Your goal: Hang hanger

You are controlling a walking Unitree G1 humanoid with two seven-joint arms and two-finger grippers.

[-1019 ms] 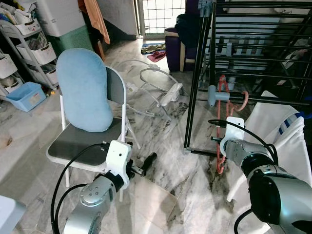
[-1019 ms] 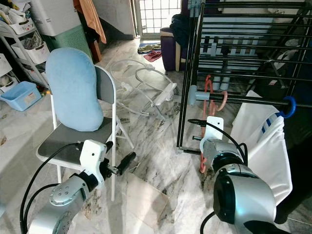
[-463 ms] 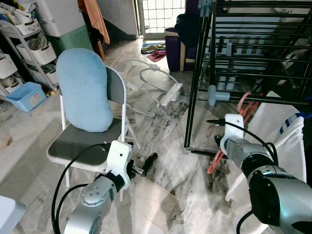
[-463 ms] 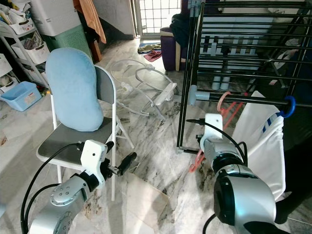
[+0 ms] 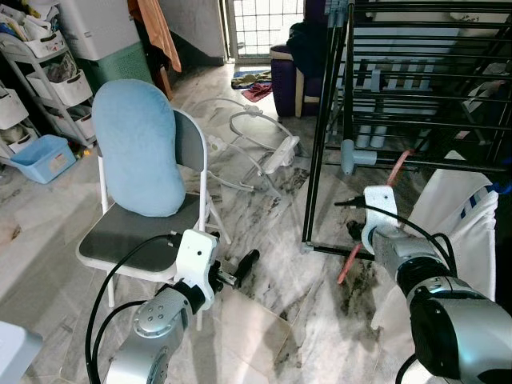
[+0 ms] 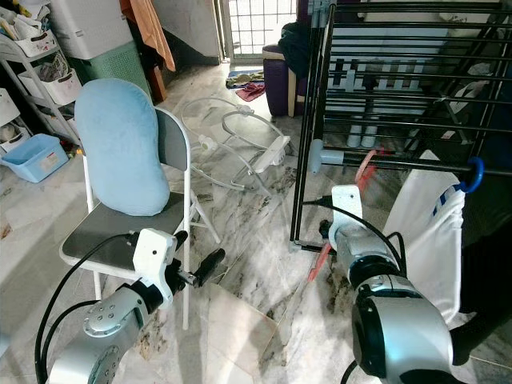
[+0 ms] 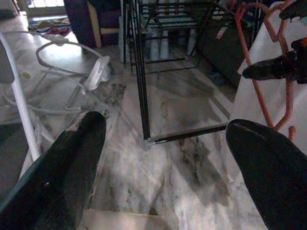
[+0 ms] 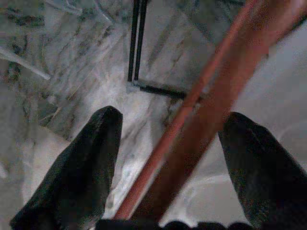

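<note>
An orange plastic hanger (image 5: 350,262) slants down from the black rail (image 5: 448,166) of the drying rack, its hook up by the rail near the grey end cap (image 5: 350,156). My right gripper (image 5: 353,230) is at the hanger's middle. In the right wrist view the hanger (image 8: 206,96) runs blurred between the gripper's (image 8: 172,117) spread fingers, touching neither pad. My left gripper (image 5: 244,264) is held low in front of the chair, open and empty (image 7: 167,122). The left wrist view shows the hanger (image 7: 287,105) beside a white cloth.
The black drying rack (image 5: 318,160) stands at the right, with a white blue-striped cloth (image 5: 460,212) draped over it. A folding chair (image 5: 120,240) with a blue cushion (image 5: 136,144) is at the left. A white wire frame (image 5: 264,148) lies on the marble floor, and a blue bin (image 5: 44,156) sits far left.
The hanger hung almost upright a second ago and now slants, its lower end swung left. The right wrist has shifted slightly upward. The left arm has not moved.
</note>
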